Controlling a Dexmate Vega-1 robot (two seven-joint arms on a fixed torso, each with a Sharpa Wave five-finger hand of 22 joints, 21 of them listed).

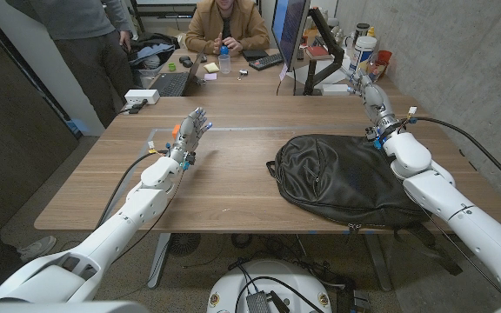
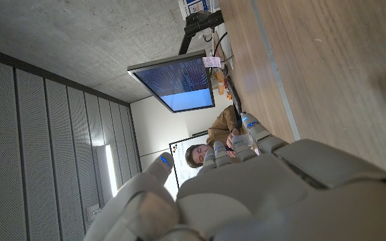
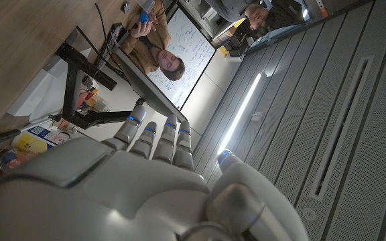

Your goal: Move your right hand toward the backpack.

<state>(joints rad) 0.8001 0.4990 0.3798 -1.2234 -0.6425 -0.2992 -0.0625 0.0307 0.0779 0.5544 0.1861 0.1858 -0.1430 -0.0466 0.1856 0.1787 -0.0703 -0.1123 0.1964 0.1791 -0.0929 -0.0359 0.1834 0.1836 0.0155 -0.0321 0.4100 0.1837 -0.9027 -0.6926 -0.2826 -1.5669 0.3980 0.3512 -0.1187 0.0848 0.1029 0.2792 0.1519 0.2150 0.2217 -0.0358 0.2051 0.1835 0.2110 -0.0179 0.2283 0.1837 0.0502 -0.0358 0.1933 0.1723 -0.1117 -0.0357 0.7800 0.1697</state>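
Backpack (image 1: 346,181), black and flat, lay on the wooden table (image 1: 224,165). Right hand (image 1: 374,97) stood beyond the backpack's far right corner, apart from it, fingers straight and together, holding nothing. Left hand (image 1: 194,130) hovered well left of the backpack, fingers spread.

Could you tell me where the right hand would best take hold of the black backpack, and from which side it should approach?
Probably its far right edge: the backpack lies flat and slack, and that edge sits nearest the right hand, which stands open beyond it. Coming down from above onto a raised fold looks easiest; a handle loop shows at the backpack's left end.
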